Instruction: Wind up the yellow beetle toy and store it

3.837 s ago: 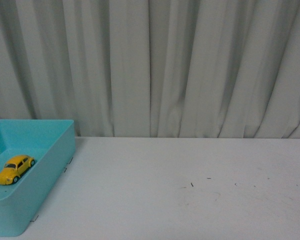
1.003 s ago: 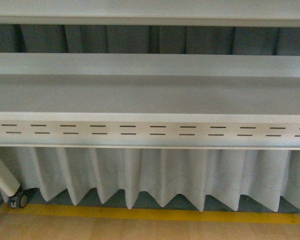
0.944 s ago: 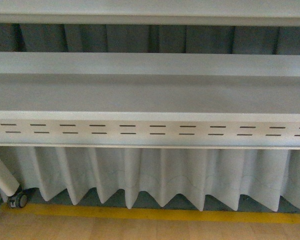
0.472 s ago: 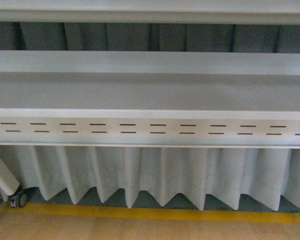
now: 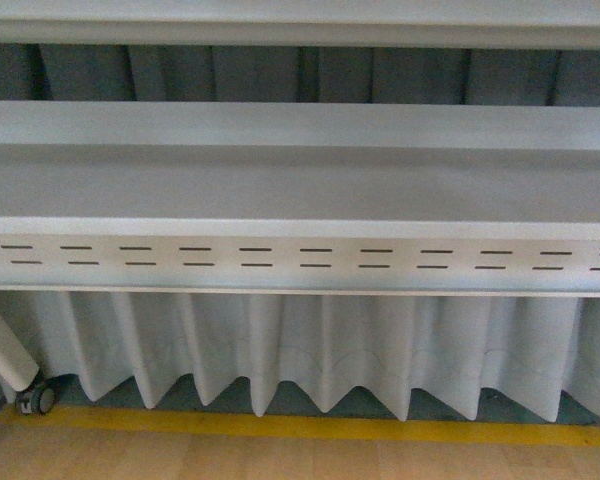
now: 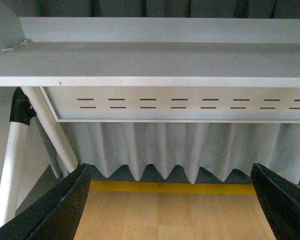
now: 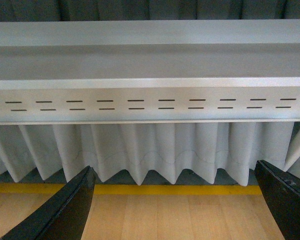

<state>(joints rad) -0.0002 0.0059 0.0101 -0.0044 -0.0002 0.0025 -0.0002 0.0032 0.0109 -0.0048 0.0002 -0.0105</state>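
The yellow beetle toy is out of view in every camera. In the left wrist view my left gripper point(image 6: 172, 200) is open, its black fingers point(image 6: 57, 210) spread wide with only wooden floor between them. In the right wrist view my right gripper point(image 7: 175, 202) is open too, black fingers point(image 7: 65, 212) far apart and nothing held. Neither arm shows in the front view. All three views look at the underside edge of a white table point(image 5: 300, 190) from below its top.
A slotted white metal rail point(image 5: 300, 258) runs under the table's edge, with a pleated white curtain point(image 5: 310, 350) below. A yellow stripe point(image 5: 300, 428) crosses the wooden floor point(image 5: 300, 460). A white table leg point(image 6: 50, 130) and a caster wheel point(image 5: 37, 400) stand at the left.
3.8 s ago the front view showed the yellow beetle toy lying in a teal bin on the table. Since a second ago it looks under the table's edge and has barely shifted.
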